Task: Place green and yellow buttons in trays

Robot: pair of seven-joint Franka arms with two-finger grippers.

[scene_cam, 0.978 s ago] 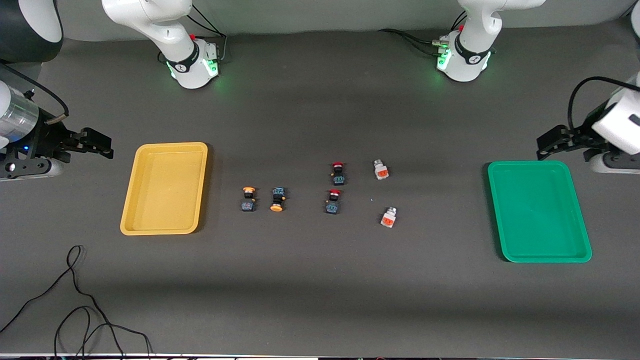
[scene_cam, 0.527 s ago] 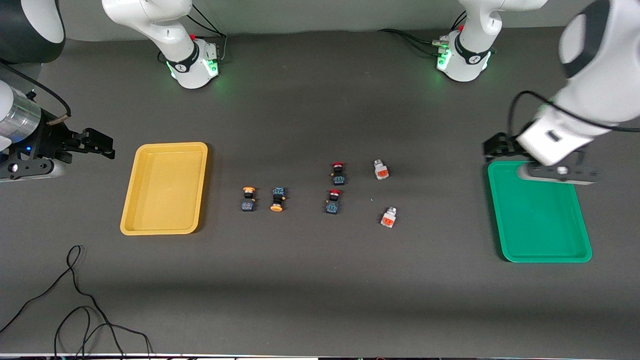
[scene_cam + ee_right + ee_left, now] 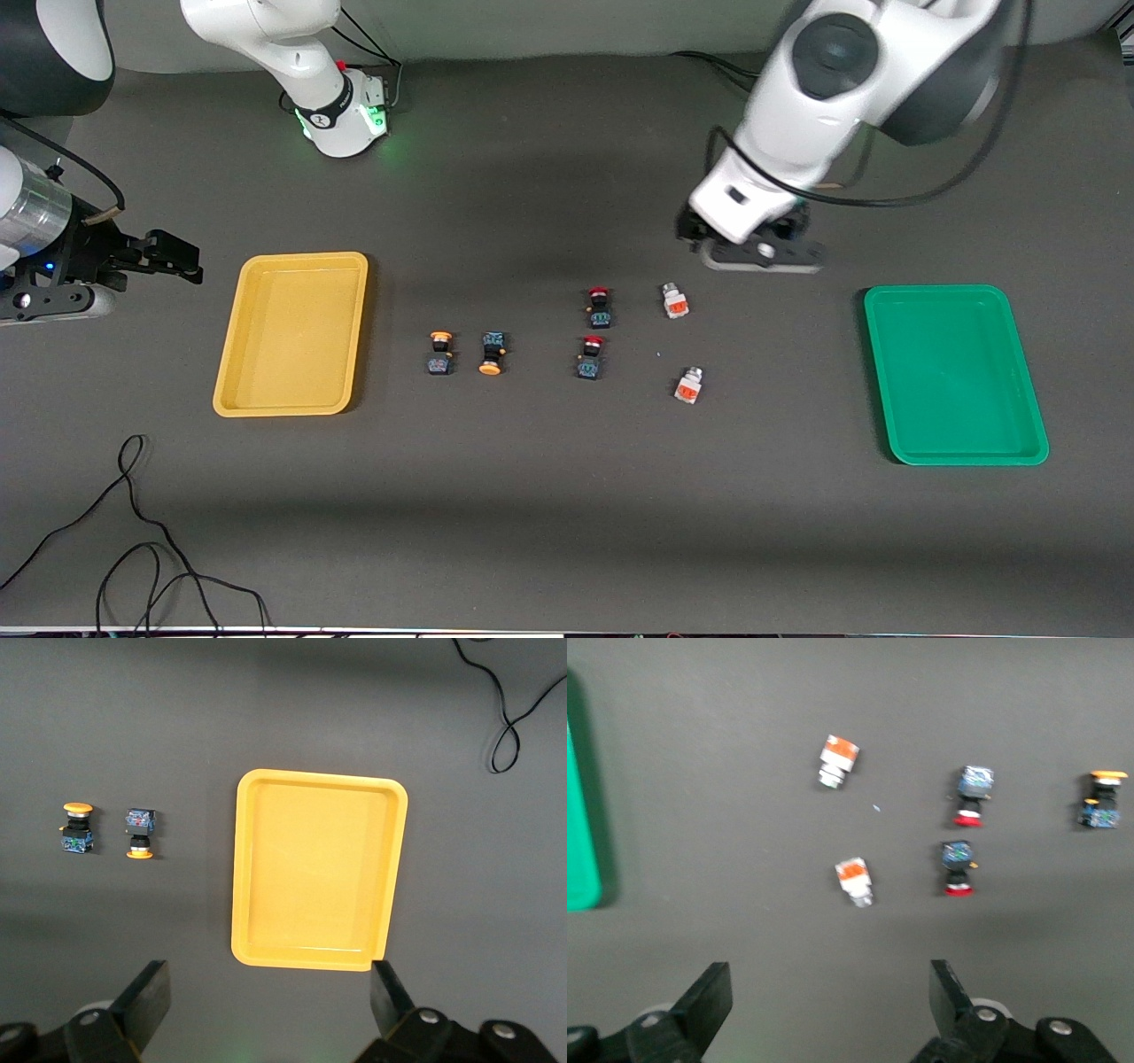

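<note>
1. Nearest the front camera: a small white-bodied push-button with silver tip and orange-red patch [image 3: 688,385], lying on the dark table mat [image 3: 567,514].
2. Next row: two dark-bodied buttons with orange-yellow caps [image 3: 439,353] [image 3: 493,353], and at three o'clock from them a dark red-capped button [image 3: 588,358]. A second red-capped one [image 3: 600,307] lies at twelve o'clock from that one.
3. The second white-bodied button [image 3: 675,302] lies with its long axis running roughly eleven to five o'clock, silver tip at eleven.
4. Both trays are empty: the shallow yellow plastic tray [image 3: 292,259] at the right arm's end, the green one [image 3: 939,290] at the left arm's.
5. The left gripper [image 3: 828,1001] hangs over bare mat at about one o'clock from that second white button. Its jaws are spread wide and hold nothing. I judge this button the likely first pick. The jaw line lies roughly across its long axis.
6. The right gripper [image 3: 266,992] waits off the yellow tray's end, fingers apart and empty.
</note>
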